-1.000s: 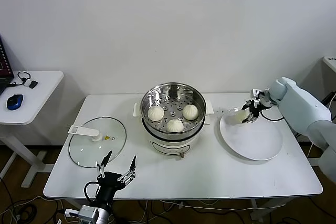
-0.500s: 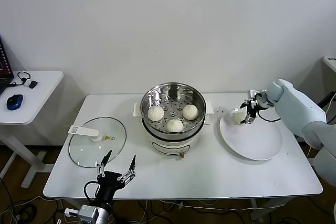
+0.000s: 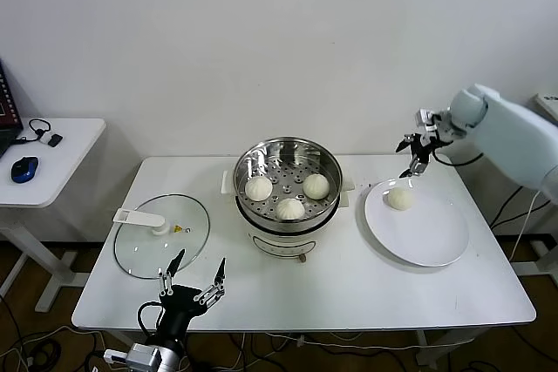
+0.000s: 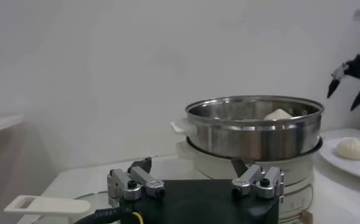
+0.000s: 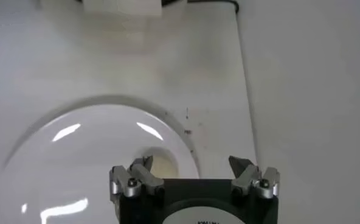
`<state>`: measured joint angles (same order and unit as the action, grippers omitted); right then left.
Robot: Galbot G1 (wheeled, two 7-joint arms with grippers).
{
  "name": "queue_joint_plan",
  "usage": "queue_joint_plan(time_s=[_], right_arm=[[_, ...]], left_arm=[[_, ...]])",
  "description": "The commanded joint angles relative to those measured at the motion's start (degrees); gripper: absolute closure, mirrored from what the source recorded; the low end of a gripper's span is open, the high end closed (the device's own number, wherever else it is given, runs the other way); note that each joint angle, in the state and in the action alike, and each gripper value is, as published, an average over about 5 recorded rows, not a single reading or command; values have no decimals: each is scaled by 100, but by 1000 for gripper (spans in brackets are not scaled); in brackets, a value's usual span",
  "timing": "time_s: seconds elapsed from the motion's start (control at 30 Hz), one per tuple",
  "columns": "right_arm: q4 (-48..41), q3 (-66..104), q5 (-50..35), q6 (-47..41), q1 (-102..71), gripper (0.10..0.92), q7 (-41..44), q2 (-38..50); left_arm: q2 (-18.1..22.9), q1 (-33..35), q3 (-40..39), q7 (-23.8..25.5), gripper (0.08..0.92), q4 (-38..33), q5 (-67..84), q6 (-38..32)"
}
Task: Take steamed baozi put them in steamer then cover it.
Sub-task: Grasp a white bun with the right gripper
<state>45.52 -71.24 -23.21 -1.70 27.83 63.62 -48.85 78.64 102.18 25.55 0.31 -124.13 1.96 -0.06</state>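
Our right gripper (image 3: 413,156) hangs at the right of the frame with jaws wide and empty, above the last baozi (image 3: 399,199) on the white plate (image 3: 436,246). Three baozi (image 3: 290,208) sit in the steamer (image 3: 288,182) at centre. Our left gripper (image 3: 193,283), jaws spread, waits lower left by the glass cover (image 3: 162,235).

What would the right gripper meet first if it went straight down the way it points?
Probably the plate, near its far rim beside the baozi; the open right gripper hangs above it, though depth is unclear.

A shiny steamer (image 4: 256,131) on its white base, one baozi (image 4: 278,114) peeking over the rim. To its right, another baozi (image 4: 353,148) on a white plate (image 4: 332,157), the right gripper (image 4: 349,76) open above.
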Motion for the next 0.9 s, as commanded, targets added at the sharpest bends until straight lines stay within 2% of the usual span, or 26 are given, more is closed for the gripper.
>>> queue_joint_plan(time_s=[0.03, 0.17, 0.33, 0.67, 0.9], right_arm=[[2382, -2385, -2377, -886, 2283, 203, 208, 213], [2990, -2778, -3233, -1365, 2818, 203, 29, -140], [3121, -2659, -3804, -1657, 2759, 203, -166, -676], [1727, -2112, -3499, -1676, 1731, 203, -264, -2248], [1018, -1856, -3274, -1673, 1049, 203, -269, -2915]], left_arm=[[-9, 35, -19, 1, 177, -43, -5, 13], [-19, 84, -27, 4, 177, -93, -34, 41], [-16, 118, -35, -1, 177, -143, -59, 54], [-11, 150, -68, 18, 177, -253, -123, 71], [0, 151, -42, 14, 177, -311, -135, 72]])
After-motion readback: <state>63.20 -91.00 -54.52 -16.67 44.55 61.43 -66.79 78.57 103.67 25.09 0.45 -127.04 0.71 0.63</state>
